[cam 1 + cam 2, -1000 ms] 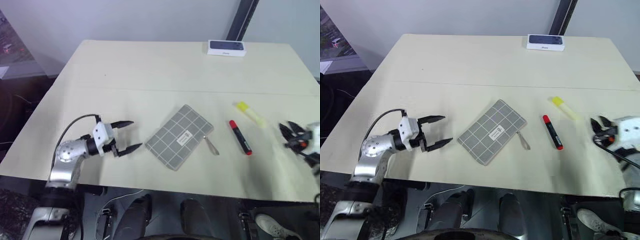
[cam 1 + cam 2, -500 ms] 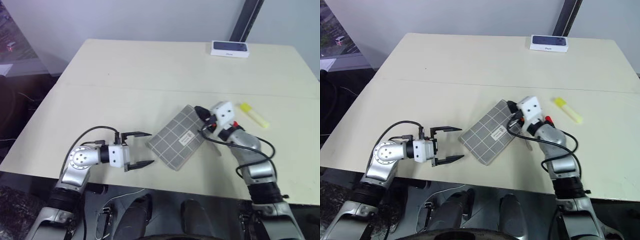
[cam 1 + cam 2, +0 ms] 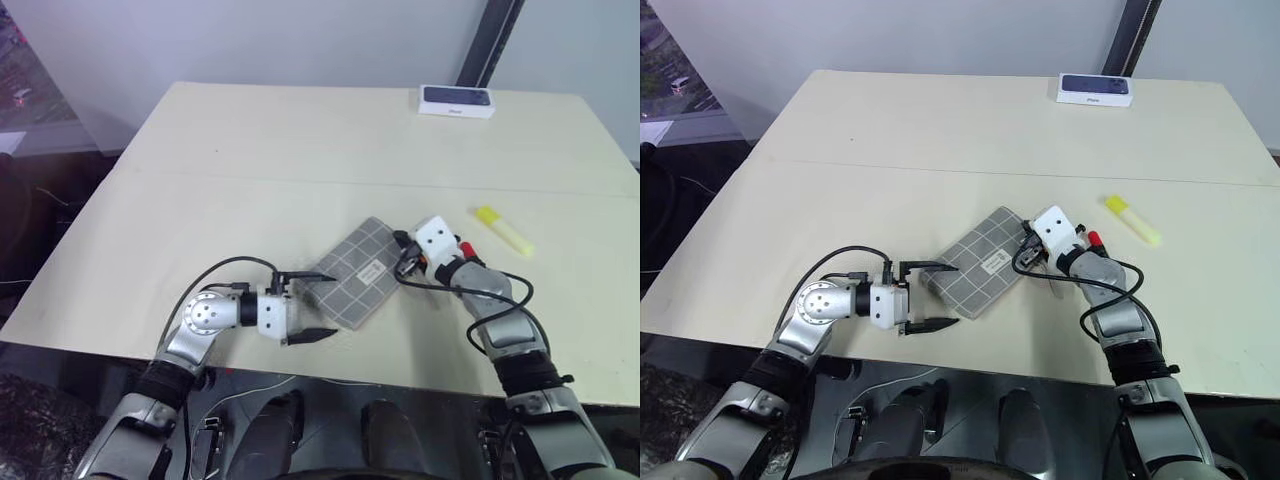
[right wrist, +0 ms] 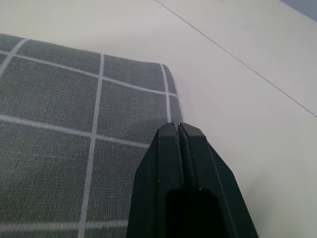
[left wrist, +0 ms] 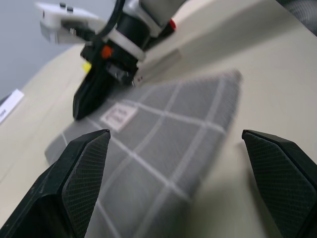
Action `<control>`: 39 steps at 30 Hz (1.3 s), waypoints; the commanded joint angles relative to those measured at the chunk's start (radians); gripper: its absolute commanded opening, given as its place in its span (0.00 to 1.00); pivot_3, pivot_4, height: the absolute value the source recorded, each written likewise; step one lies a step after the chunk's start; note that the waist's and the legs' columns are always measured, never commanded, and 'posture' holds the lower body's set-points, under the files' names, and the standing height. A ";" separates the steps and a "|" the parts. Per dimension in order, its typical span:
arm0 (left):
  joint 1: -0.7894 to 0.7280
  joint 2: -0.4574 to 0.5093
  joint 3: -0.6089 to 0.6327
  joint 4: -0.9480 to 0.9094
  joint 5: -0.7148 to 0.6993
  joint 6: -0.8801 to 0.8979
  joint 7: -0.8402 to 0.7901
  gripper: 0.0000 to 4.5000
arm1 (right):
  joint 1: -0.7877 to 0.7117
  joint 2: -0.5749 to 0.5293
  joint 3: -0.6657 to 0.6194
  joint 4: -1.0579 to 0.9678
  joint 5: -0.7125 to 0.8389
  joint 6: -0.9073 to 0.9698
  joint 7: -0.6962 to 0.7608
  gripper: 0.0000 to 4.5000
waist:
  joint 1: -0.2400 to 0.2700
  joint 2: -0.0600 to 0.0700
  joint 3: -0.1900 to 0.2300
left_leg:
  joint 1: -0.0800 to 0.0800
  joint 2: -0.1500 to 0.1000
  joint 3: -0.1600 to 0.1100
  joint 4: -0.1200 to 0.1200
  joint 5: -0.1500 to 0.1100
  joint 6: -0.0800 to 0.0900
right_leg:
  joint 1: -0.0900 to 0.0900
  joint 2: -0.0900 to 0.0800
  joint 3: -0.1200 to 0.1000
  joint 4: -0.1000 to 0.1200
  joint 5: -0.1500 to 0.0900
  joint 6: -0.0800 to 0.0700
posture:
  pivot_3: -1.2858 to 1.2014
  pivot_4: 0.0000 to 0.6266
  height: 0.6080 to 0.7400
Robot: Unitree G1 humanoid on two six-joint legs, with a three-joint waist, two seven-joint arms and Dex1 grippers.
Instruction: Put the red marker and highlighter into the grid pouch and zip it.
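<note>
**Both grippers closing in on the pouch**

On the cream table [image 3: 250, 170], my left gripper [image 3: 308, 304] has slid right since a second ago and now spreads its fingers wide around the near corner of the grid pouch [image 3: 352, 279]. My right gripper [image 3: 402, 245], at the table's right edge before, now rests pinched shut on the pouch's far corner, holding nothing. My right forearm hides most of the red marker [image 3: 465, 248]. Beyond it lies the highlighter [image 3: 503, 229]. Printing on the pouch's white label [image 5: 118, 116] is illegible.
</note>
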 commanded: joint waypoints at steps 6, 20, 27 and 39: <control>-0.067 -0.052 -0.033 0.096 0.007 0.009 0.031 0.88 | -0.008 0.011 -0.006 0.012 -0.010 0.021 -0.005 0.00 | -0.002 0.000 0.000 | 0.000 0.000 0.000 0.000 0.000 0.000 | 0.000 0.000 0.000 0.000 0.000 0.000 | 0.52 0.24 1.00; -0.093 -0.072 -0.003 0.104 -0.042 0.055 0.038 0.01 | 0.016 -0.001 -0.051 -0.038 0.036 0.038 0.020 0.00 | 0.001 0.000 0.000 | 0.000 0.000 0.000 0.000 0.000 0.000 | 0.000 0.000 0.000 0.000 0.000 0.000 | 0.52 0.24 1.00; -0.081 -0.035 0.083 0.045 -0.185 0.111 -0.004 0.00 | 0.069 -0.002 -0.273 -0.296 0.371 0.171 0.115 0.63 | -0.003 0.000 0.000 | -0.003 0.000 0.000 -0.002 0.000 0.000 | 0.000 0.000 0.000 0.000 0.000 0.001 | 0.52 0.24 1.00; -0.104 -0.017 0.210 0.017 -0.370 0.259 -0.086 0.00 | 0.238 -0.154 -0.377 -0.514 0.551 0.376 0.189 0.99 | 0.000 -0.001 0.001 | -0.004 0.000 0.000 -0.003 0.000 0.000 | -0.001 -0.001 0.000 -0.002 0.000 0.000 | 0.52 0.24 1.00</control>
